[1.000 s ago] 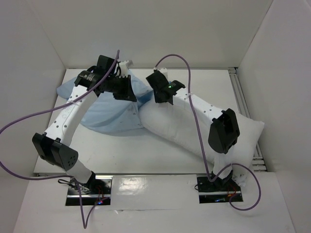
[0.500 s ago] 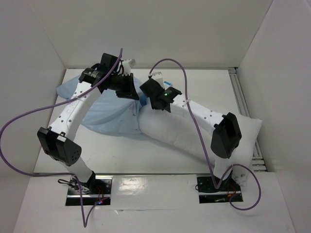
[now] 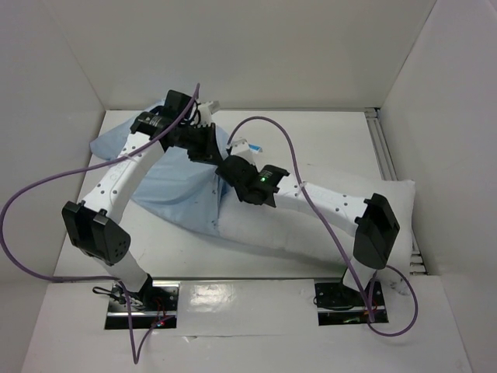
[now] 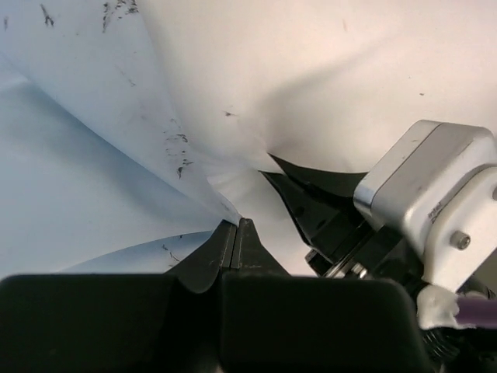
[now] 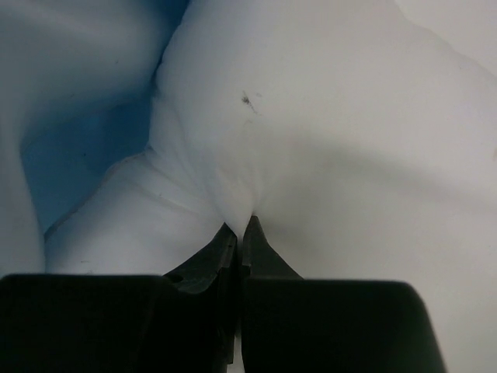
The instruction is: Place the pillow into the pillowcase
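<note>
Pillow (image 5: 326, 132) pinched in right hand (image 5: 242, 225), pillowcase (image 5: 70, 85) alongside

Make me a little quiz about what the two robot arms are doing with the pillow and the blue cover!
1. True or false: the right gripper is pinching the white pillow.
2. Pick one. The pillow is: A, all inside the pillowcase; B, mostly outside it; C, standing upright.
3. Fill the gap: the left gripper is shut on the light blue ____.
Key: 1 true; 2 B; 3 pillowcase.
</note>
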### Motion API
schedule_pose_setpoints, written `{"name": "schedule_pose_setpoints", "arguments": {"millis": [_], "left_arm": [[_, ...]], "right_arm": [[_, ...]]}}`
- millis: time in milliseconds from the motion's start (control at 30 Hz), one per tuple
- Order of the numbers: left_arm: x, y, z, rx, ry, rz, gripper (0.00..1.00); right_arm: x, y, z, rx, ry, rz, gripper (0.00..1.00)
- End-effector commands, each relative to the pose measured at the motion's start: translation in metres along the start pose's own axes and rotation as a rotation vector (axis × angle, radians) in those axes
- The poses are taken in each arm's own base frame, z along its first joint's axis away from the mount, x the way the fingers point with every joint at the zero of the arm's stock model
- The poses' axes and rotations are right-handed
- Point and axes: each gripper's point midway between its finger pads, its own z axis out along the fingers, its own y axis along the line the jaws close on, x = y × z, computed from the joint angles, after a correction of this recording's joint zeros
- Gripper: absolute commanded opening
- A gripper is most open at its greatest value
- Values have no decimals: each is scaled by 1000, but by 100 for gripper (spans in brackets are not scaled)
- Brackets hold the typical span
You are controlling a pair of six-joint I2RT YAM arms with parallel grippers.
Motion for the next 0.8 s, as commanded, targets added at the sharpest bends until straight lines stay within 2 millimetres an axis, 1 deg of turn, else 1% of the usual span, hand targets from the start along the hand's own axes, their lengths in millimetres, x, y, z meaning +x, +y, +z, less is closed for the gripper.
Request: {"name": "schedule_pose_setpoints", "arguments": {"millis": [0,33,67,167,200,233,267,300,333,367,400,433,467,500,533,567,600,633,667,700,733,767], "left_arm": [[0,-18,-10,92,-25,38,0],[3,-16,-8,89,-16,33,0],[6,-20,-12,109,-14,35,0],[18,-24,-15,142,-6,27,0],[22,-28,-15,172,2,11,0],[30,-26,-11,183,21,-10,0],[29,-34,-13,224,3,-1,0],[34,-36,-8,236,20,-22,0],[42,-36,-4,238,34,-31,0],[50,-46,0,266,62,-12,0],[54,-49,4,271,80,-6,0],[62,-47,8,267,110,21,0],[59,-44,9,243,114,27,7],[54,-32,11,177,107,24,16],[55,-20,14,129,145,-9,27],[34,-12,4,107,91,-21,49],[25,-7,-1,92,60,-27,58],[6,2,-9,81,6,-37,70],[-3,6,-11,77,-19,-48,75],[-11,10,-16,63,-45,-59,77],[-23,15,-13,60,-63,-74,77],[-30,26,-12,37,-74,-91,71]], "right_arm": [[-37,23,-19,-117,-133,33,0],[-45,21,-12,-102,-150,42,0],[-58,22,-8,-107,-184,58,0],[-80,19,-1,-107,-232,97,0],[-92,25,-3,-138,-274,125,0],[-95,24,0,-145,-284,139,0],[-93,27,-1,-170,-290,143,0],[-103,27,-1,-194,-332,175,0],[-104,28,-2,-213,-349,194,0],[-92,27,0,-225,-347,193,0],[-99,29,-3,-247,-394,230,0],[-96,29,-4,-261,-402,233,0],[-83,25,-2,-260,-392,240,0],[-82,26,-3,-276,-401,254,0],[-77,25,-3,-278,-396,266,0],[-62,23,3,-268,-369,261,0],[-61,20,-1,-274,-376,276,0],[-51,18,3,-270,-366,271,0],[-50,14,-1,-264,-373,288,0],[-50,13,-2,-268,-380,292,0],[-46,11,-2,-266,-377,290,0],[-43,9,-4,-269,-383,293,0]]}}
